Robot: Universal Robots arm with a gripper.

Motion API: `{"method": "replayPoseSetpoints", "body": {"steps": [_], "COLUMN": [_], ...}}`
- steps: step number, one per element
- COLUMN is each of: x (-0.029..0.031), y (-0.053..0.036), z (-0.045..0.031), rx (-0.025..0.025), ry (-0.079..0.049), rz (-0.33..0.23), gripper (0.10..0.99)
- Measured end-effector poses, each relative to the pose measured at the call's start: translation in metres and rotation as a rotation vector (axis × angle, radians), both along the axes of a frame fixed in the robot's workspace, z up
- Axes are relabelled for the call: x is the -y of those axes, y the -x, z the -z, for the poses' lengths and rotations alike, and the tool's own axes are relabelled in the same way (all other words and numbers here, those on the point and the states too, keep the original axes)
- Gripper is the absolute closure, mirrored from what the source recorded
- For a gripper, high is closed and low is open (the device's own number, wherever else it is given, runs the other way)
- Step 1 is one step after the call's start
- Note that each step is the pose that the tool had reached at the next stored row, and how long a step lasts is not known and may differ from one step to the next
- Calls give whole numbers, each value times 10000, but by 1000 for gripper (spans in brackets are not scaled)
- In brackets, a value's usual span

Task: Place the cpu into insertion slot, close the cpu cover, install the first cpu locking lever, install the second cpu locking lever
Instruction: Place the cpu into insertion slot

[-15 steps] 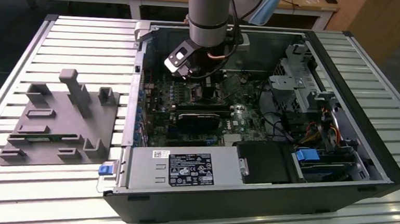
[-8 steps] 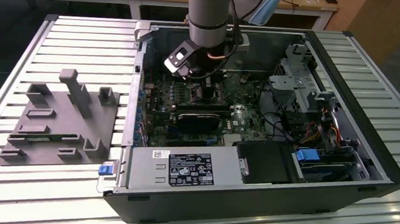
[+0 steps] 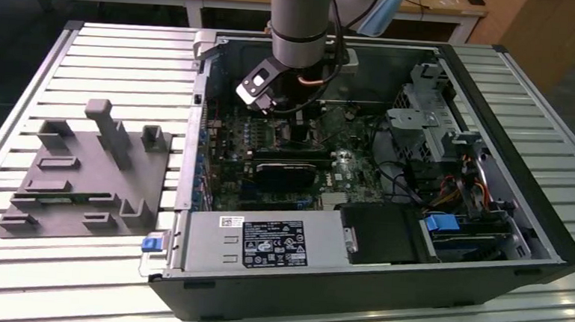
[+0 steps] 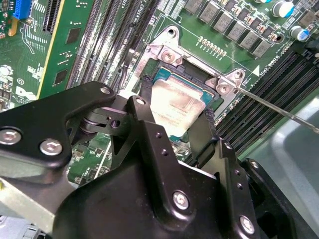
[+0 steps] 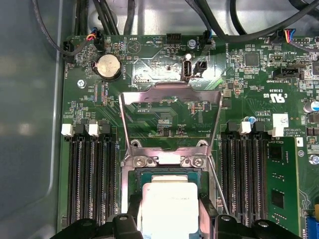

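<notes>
**Seating the cpu in its socket**

Working inside an open computer case [image 3: 262, 242] laid flat on the slatted bench [image 3: 114, 53], with the arm [image 3: 298, 27] reaching straight down over the green board [image 5: 249, 79]. Gripping the cpu [image 4: 175, 102] by two opposite edges, with the jaws clamped on it. Holding it squarely over the insertion slot [image 4: 167, 52], inside the silvery rim. Cannot tell from either wrist view whether bottomed out or hanging just above (a dark gap along one edge in the second wrist view hints at not quite level). Working with the cpu cover [image 5: 172, 89] swung open, well away from the chip, and with a thin wire lever [image 5: 218, 184] unhooked just beside the socket.

Judging by this: on the first of the four steps, the placing, and near its end but not done. Cover not yet closed, levers not yet installed.

Calls for a level, square seat with corners matched to the socket. Calls for no sideways push on the contacts beneath. Calls for a release without dragging the chip askew.
</notes>
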State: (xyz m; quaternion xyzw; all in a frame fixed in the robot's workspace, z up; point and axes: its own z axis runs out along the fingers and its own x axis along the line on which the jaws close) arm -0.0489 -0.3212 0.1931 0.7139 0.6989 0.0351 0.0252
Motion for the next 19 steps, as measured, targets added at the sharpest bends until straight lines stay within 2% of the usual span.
{"method": "replayPoseSetpoints", "body": {"steps": [9,11,12,16,19], "x": [0,0,0,0,0], "y": [0,0,0,0,0], "z": [4,4,4,3,-28], "rx": [1,1,1,1,1], "ry": [-3,-4,-5,-7,-6], "rz": [0,1,0,0,0], "gripper": [549,537,475,475,475]}}
